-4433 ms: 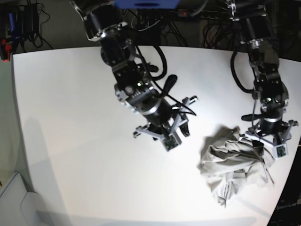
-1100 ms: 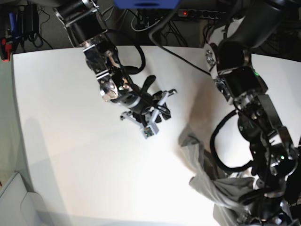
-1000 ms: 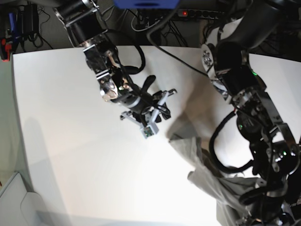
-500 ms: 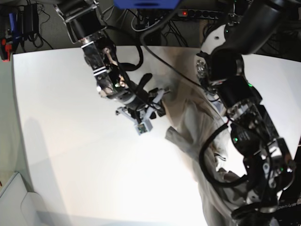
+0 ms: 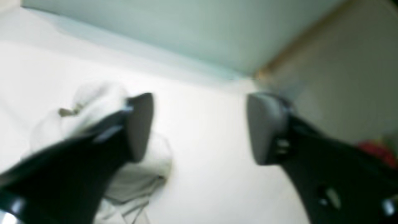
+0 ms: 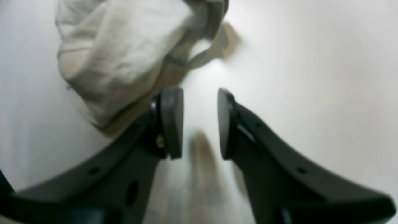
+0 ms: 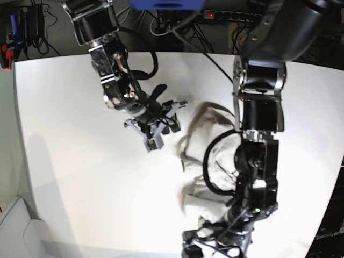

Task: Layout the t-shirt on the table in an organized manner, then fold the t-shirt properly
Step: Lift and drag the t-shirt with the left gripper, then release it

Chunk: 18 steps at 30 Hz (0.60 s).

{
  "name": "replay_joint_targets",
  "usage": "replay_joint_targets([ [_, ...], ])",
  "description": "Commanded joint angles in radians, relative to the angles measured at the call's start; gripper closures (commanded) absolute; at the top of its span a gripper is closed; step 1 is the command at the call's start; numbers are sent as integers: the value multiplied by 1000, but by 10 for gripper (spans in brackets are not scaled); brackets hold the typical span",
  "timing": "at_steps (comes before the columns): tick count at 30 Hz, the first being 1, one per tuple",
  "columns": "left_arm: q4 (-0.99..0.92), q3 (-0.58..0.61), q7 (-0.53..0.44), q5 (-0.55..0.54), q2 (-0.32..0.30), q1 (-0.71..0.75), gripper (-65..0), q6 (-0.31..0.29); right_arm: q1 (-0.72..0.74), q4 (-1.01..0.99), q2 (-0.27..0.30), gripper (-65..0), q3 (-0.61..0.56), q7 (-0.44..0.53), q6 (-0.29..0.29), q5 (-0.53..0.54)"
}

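The table (image 7: 70,161), a broad matte white top, is seen to fill most of the base view, its far edge curved and its surface bare toward 9 o'clock. Beyond that edge, at 12 o'clock, a dark strip of floor is shown, crossed by tangled black cables (image 7: 177,29); a power strip (image 7: 226,14) with a red lamp is placed among them. A pale grey panel (image 7: 13,226) is noted off the table corner at 7 o'clock. The t-shirt (image 7: 215,161), pale grey-beige and heavily wrinkled, is found crumpled on the table right of centre, toward 4 o'clock, partly covered by the left arm. The left gripper (image 5: 199,127) is recorded in its blurred wrist view with jaws spread wide and nothing between them, white table showing in the gap and a lump of pale cloth lying beyond the 9 o'clock finger. The right gripper (image 6: 196,124) is recorded with jaws partly parted, a narrow gap of bare table between the pads, and the shirt bunched just beside its 9 o'clock finger (image 6: 171,121); whether cloth and finger touch cannot be told.
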Motion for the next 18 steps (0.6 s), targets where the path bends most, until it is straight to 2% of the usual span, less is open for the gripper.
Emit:
replay_joint_targets([
  [1,22,38,-33,-11,1,-39,-611,-8,14,20,-10,-196,0,18,2,8],
  [2,22,70,-39,-10,-5,-17,-650,-8,7,20,-10,-196,0,18,2,8],
  [7,109,60,-41,-5,-36,76,-650,-2,-32,104,-7,-196,-2,17,2,8],
  [12,212,-71,-32,-10,-112,182,-650,0,-33,169,-7,-198,-2,15,2,8],
  [18,261,-307,-32,-10,-171,333,-650,0,2,166,-8,-201,0,14,2,8],
])
